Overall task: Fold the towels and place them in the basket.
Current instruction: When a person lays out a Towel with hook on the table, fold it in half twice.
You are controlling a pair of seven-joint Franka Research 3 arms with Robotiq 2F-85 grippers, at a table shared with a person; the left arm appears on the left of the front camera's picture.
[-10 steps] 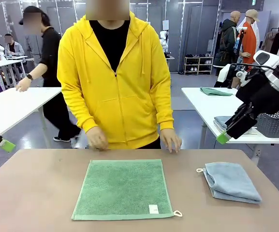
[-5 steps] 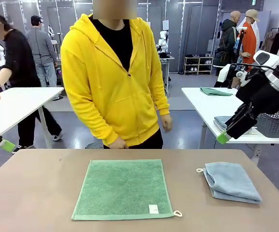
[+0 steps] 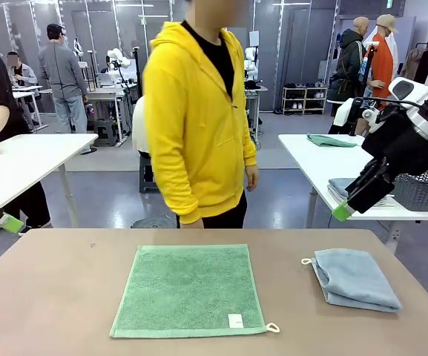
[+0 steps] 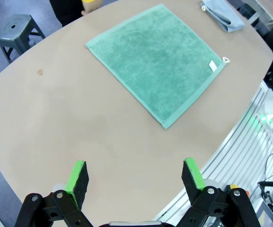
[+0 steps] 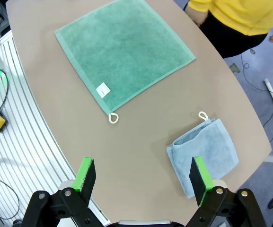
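Green towel (image 3: 190, 289) lies flat between left gripper (image 4: 135, 172) at 9 o'clock and right gripper (image 5: 141, 177) at 2 o'clock, both gaping, empty.

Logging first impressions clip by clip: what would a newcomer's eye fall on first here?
The person in bright yellow, standing side-on at the far side of the table. Next, the green towel spread flat mid-table, with a folded blue towel to its right. The left gripper and right gripper hang open and empty, clear of both towels.
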